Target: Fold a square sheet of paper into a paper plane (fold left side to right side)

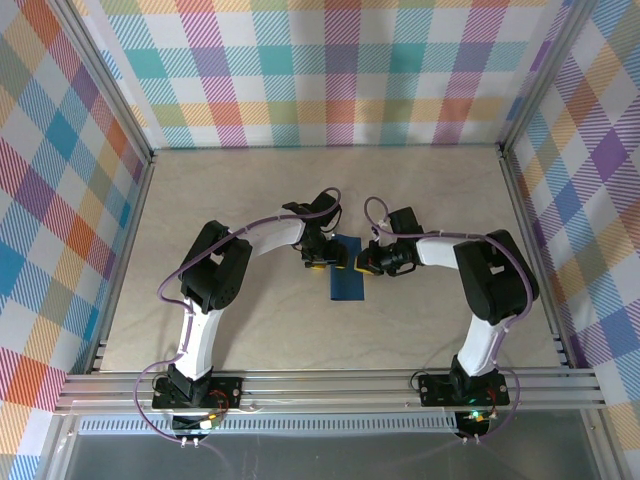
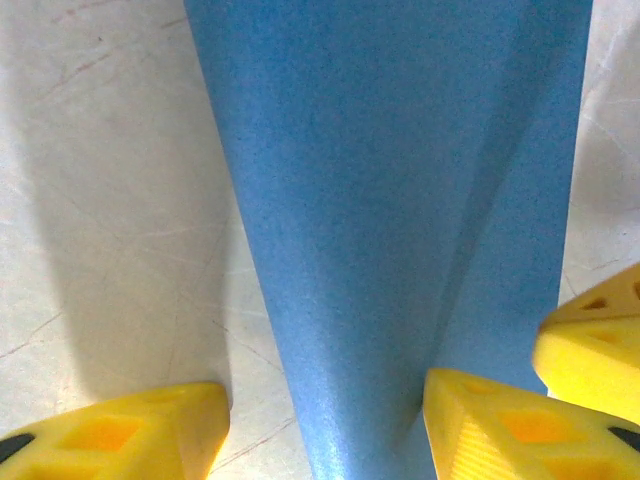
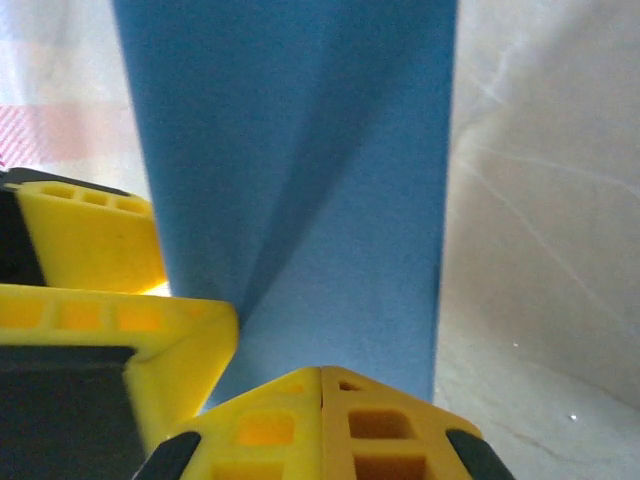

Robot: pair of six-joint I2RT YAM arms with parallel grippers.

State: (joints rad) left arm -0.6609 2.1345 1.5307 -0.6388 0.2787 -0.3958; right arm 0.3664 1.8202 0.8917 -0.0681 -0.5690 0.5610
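**Top external: folded blue paper flanked by both end effectors**

Top external: lying on the beige worktop (image 1: 250, 200) as a narrow strip, a thin dark-blue sheet of paper (image 1: 347, 285), doubled over on itself. Flanked at about mid-length by the left end effector (image 1: 320, 262) just to its left and the right end effector (image 1: 366, 264) just to its right.

Left wrist: runs straight ahead between the left end effector's spread yellow plastic fingers (image 2: 130, 430). Touches the right-hand one and stays apart from the left-hand one. Carries a long slanting shade line where one layer lifts off the other. Just beside its right edge, one of the right end effector's yellow fingers (image 2: 595, 345).

Right wrist: stretches ahead from the right end effector (image 3: 322, 400), tips pressed together with no gap at the seam. Cannot tell whether pinching the paper's near edge or merely shut against it. To the left of the strip, the left end effector's yellow fingers (image 3: 90, 235), close against the paper.
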